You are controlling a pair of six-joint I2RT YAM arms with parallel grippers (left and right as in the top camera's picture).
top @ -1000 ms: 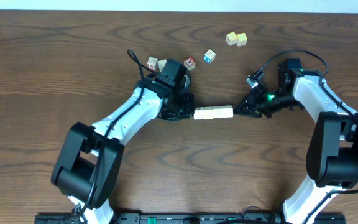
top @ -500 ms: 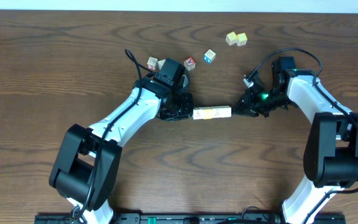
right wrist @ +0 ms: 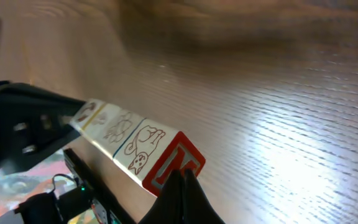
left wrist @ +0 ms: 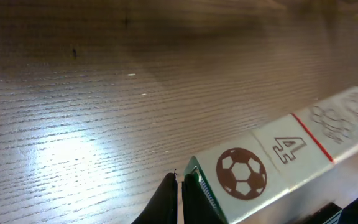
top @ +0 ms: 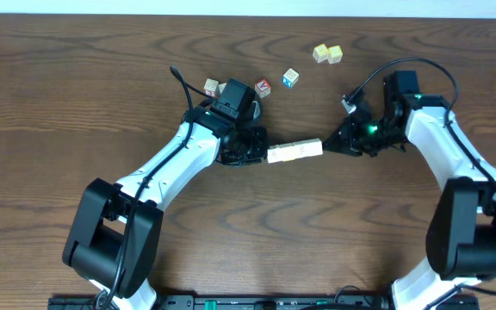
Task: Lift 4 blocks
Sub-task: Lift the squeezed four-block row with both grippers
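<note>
At mid-table, between the two arms, the row of four blocks [top: 294, 151] is being squeezed end to end. The left gripper [top: 261, 153] is pressing on the row's left end, beside the block with the football picture, and its fingers are lying together with nothing between them. The right gripper [top: 327, 146], its fingers likewise pressed together, is pushing on the opposite end, against a red-patterned face. The row is slanting a little, its right end farther back, and it is hanging clear of the table [top: 58, 103], though the close wrist views are leaving it unsure by how much. Farther back, a red cube [top: 263, 87], a blue cube [top: 291, 77] and a pale yellow-green pair [top: 327, 53] are lying loose, well apart from the row.
</note>
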